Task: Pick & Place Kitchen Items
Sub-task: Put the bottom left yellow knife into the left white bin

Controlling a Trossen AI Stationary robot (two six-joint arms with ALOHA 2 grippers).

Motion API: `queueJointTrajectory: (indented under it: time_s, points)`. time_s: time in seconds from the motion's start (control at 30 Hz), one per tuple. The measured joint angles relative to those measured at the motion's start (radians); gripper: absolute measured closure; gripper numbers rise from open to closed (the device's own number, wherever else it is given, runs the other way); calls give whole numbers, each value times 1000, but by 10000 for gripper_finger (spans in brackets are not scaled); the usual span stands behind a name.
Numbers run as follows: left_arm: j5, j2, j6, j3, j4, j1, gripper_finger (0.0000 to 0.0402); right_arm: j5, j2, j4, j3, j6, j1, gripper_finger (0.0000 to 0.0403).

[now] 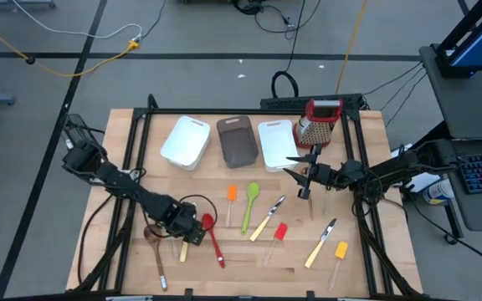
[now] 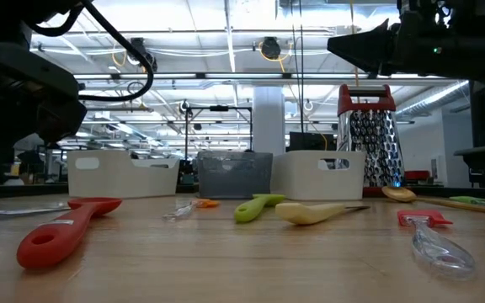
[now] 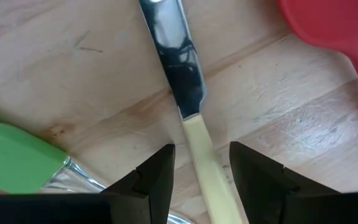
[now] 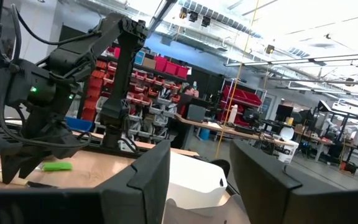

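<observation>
Cream-handled knife flat on worktop, next to red spoon. I see left tool low over it, fingers spread either side of handle (not gripping). Right tool raised near grater, fingers apart, empty.

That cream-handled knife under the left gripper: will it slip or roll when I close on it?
The cream-handled knife lies flat on the wooden table, so rolling seems unlikely. Its handle looks smooth and slim between the left gripper's open fingers, so it may pivot. It probably stays stiff.
</observation>
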Motion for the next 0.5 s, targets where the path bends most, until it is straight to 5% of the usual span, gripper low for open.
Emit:
queueJointTrajectory:
  time_s: [0.2, 0.5]
  points:
    - [-32, 1, -13, 0, -73, 1, 251, 0, 0, -4, 0, 0, 0, 243]
    - [-110, 1, 55, -2, -104, 5, 347, 0, 0, -3, 0, -3, 0, 243]
